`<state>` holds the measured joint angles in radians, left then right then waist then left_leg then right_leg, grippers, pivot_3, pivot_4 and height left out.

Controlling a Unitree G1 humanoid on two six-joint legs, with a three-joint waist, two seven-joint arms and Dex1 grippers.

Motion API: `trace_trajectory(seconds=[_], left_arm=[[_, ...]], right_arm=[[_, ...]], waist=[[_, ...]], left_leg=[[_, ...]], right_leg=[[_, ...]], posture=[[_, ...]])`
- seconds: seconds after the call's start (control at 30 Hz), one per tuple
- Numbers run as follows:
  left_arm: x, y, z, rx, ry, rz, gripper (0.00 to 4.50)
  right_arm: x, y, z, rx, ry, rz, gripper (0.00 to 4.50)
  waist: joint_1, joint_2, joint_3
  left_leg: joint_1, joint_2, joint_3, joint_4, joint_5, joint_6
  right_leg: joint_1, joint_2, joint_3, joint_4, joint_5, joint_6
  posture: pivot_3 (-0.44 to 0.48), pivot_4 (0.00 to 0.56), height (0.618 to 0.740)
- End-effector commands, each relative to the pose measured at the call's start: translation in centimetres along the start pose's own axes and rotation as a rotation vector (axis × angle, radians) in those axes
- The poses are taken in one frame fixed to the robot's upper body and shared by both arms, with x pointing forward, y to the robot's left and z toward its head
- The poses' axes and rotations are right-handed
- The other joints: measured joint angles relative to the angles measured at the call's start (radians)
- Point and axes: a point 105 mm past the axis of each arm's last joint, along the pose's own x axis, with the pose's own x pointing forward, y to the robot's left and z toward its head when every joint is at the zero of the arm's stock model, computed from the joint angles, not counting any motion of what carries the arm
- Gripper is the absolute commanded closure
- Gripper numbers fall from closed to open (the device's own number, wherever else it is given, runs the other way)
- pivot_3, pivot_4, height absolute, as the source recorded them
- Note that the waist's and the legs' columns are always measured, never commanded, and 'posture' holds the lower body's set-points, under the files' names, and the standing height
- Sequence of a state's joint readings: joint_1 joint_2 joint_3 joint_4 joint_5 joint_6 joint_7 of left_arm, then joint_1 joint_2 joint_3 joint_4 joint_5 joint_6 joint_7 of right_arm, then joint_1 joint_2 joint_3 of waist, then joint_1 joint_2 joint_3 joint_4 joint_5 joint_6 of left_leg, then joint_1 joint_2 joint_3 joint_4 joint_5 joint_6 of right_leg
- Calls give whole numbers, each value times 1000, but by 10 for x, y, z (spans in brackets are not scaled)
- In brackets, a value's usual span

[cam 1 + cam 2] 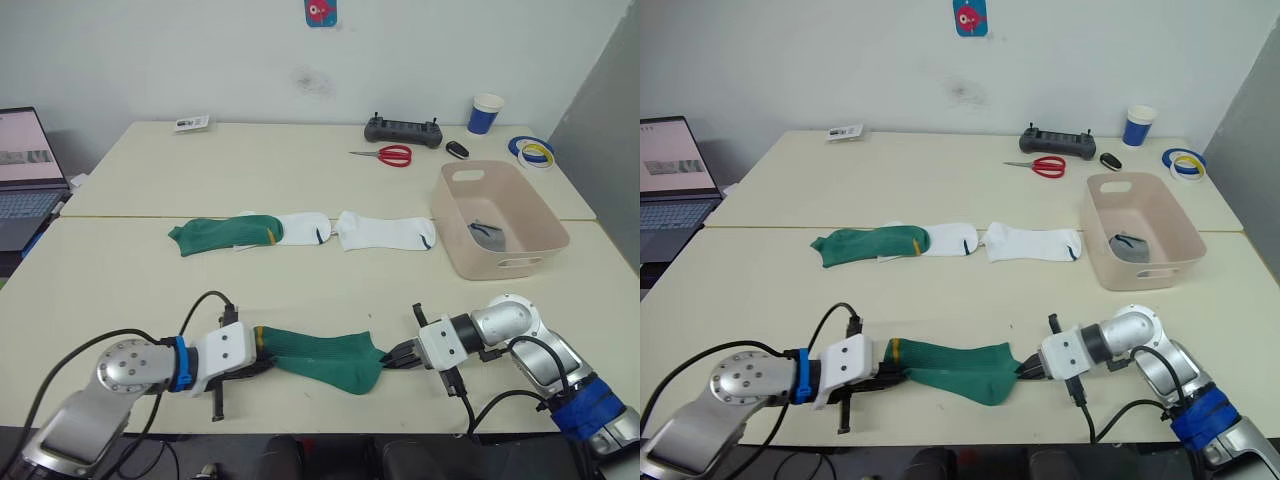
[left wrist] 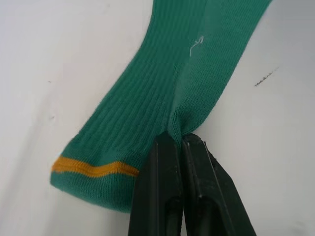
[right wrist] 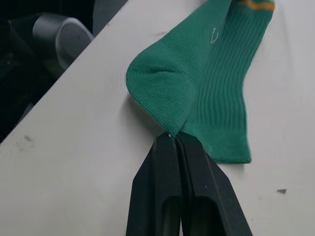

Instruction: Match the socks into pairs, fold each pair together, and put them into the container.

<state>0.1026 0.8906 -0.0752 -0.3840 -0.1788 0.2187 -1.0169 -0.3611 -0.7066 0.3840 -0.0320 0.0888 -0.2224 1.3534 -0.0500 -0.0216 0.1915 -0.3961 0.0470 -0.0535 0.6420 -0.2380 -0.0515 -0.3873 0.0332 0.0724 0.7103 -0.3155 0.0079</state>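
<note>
Held sock: a green sock lies flat along the near edge of the surface, its yellow-striped cuff to the left and its toe to the right.
Left pincer: fingers pressed together on a fold of fabric just past the cuff, seen closely in the left wrist view.
Right pincer: fingers pinching the toe corner, seen in the right wrist view.
Other socks: a second green sock and two white socks form a row across the middle of the surface; the green one overlaps the left white one.
Container: pale pink tub on the right, beyond the right arm, with a grey sock inside.
Far clutter: red scissors, black controller, blue cup, tape rolls, a small card.
Left margin: a laptop stands off the surface.
Open room: bare surface lies between the held sock and the row.
Wrist detail: a loose white thread on the ribbing.
</note>
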Motion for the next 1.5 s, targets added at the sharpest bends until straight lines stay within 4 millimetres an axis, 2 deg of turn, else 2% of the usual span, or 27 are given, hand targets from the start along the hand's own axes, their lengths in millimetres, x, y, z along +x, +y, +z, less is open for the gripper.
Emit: trace_trajectory(seconds=[0.03, 0.13, 0.23, 0.27, 0.33, 0.47, 0.5, 0.57, 0.7, 0.9, 1.0, 1.07, 1.2, 1.37, 1.4, 1.5], left_arm=[[7, -6, 11, 46, -30, -16, 4038], [7, -8, 13, 35, -40, -36, 3277], [-8, -1, 13, 11, -43, -41, 2307], [-14, 1, 14, -10, -52, -52, 2029], [-22, 4, 16, -51, -70, -59, 1382], [-49, 25, 19, -192, -114, -2, 170], [-54, 35, 20, -221, -131, 44, 0], [-60, 51, 17, -269, -155, 121, 0], [-51, 61, 10, -363, -185, 162, 0], [-24, 45, -7, -408, -121, 113, 0], [-16, 41, -11, -416, -112, 106, 608], [-13, 38, -10, -422, -120, 95, 1184], [-10, 33, -6, -431, -139, 82, 2431], [-9, 32, -1, -475, -174, 102, 4097], [-9, 33, 1, -486, -177, 112, 4416], [-6, 35, 3, -519, -176, 135, 4484]], right_arm=[[-4, 2, -1, -34, 17, 0, 4500], [-4, 6, -3, -7, 20, 16, 4500], [-8, 12, 4, 69, -13, 41, 4500], [-10, 13, 6, 92, -21, 48, 4065], [-13, 14, 7, 122, -24, 47, 3538], [-29, 3, 5, 270, -55, -57, 2137], [-33, -7, 4, 341, -83, -123, 1765], [-38, -22, 2, 475, -135, -233, 1097], [-29, -28, -5, 602, -137, -300, 1097], [-4, -20, -6, 665, -130, -294, 1097], [3, -16, -5, 667, -136, -278, 1070], [5, -14, -4, 659, -135, -264, 1463], [5, -13, -3, 636, -129, -246, 2685], [0, -28, -10, 613, -106, -306, 4486], [-3, -32, -11, 608, -104, -319, 4500], [-7, -41, -14, 595, -95, -340, 4500]], waist=[[0, 0, 0], [1, 0, 0], [2, 0, 0], [3, 0, 0], [3, 0, 0], [2, 0, 0], [2, 0, 0], [1, 0, 0], [0, 0, 0], [-1, 0, 0], [-1, 0, 0], [-1, 0, 0], [-2, 0, 0], [-2, 0, 0], [-2, 0, 0], [-4, 0, 0]], left_leg=[[0, 0, 0, 0, 0, 0], [0, 0, -1, 0, 0, 0], [0, 0, -1, 0, 0, 0], [0, 0, -1, 0, 0, 0], [0, 1, -1, 0, 0, 0], [0, 1, -1, 0, 0, 0], [0, 0, -1, 0, 0, 0], [0, 0, -1, 0, 0, 0], [0, 0, -1, 0, 0, 0], [-3, 0, -2, -1, 0, 0], [-2, 0, -2, -1, 0, 0], [-2, 0, -2, -1, 0, 0], [-2, 0, -2, -1, 0, 0], [-2, 0, -2, 0, 0, 0], [-2, 0, -2, 0, 0, 0], [-2, 0, -2, 0, 0, 0]], right_leg=[[0, 0, 0, 0, 0, 0], [0, 0, 0, 0, 0, 0], [0, 0, 1, 0, 0, 0], [0, 0, 1, 0, 0, 0], [0, 0, 0, 0, 0, 0], [0, 0, 0, 0, 0, 0], [0, 0, -1, 0, 0, 0], [0, 0, -1, 0, 0, 0], [0, 0, -1, 0, 0, 0], [-2, 0, 0, -1, 0, 0], [-2, 0, 0, -1, 0, 0], [-2, 0, 0, -1, 0, 0], [-1, 0, 0, -1, 0, 0], [-1, 0, 0, -1, 0, 0], [-1, 0, 0, -1, 0, 0], [-1, 0, 0, -1, 0, 0]], posture=[[0, 150, 740], [0, 150, 740], [0, 150, 740], [0, 150, 740], [0, 150, 740], [0, 150, 740], [0, 150, 740], [0, 150, 740], [0, 150, 740], [0, 150, 740], [0, 150, 740], [0, 150, 740], [0, 150, 740], [0, 150, 740], [0, 150, 740], [0, 150, 740]])
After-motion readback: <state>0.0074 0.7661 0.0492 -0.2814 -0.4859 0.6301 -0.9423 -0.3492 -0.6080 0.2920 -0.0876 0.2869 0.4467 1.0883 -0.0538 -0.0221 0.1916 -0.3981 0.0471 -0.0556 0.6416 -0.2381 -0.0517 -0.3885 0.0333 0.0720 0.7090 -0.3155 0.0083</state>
